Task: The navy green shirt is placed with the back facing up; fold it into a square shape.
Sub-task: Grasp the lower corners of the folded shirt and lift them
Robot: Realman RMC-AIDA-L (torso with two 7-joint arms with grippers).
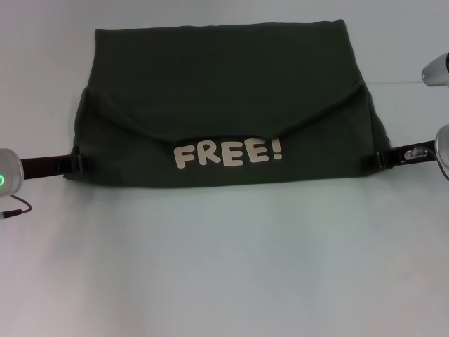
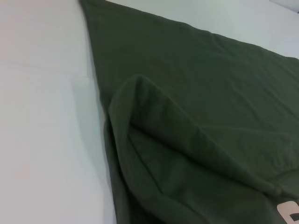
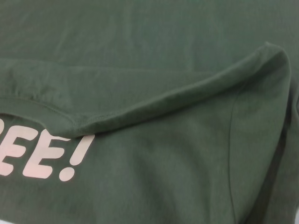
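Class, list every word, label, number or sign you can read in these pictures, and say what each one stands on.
"FREE!" in cream block letters, on the navy green shirt, near its front edge in the head view.
"EE!", the tail of the same word, in the right wrist view.
Nothing else can be read: no labels, brands or numbers show.

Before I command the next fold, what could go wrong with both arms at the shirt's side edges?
1. The left end effector and right end effector sit at opposite edges of the navy green shirt; pulling unevenly could skew the fold.
2. The folded-over flap lies loose and puckered near each end, so it may slide open when lifted.
3. The cream "FREE!" lettering shows beneath the flap; a shifted layer could leave the square lopsided.
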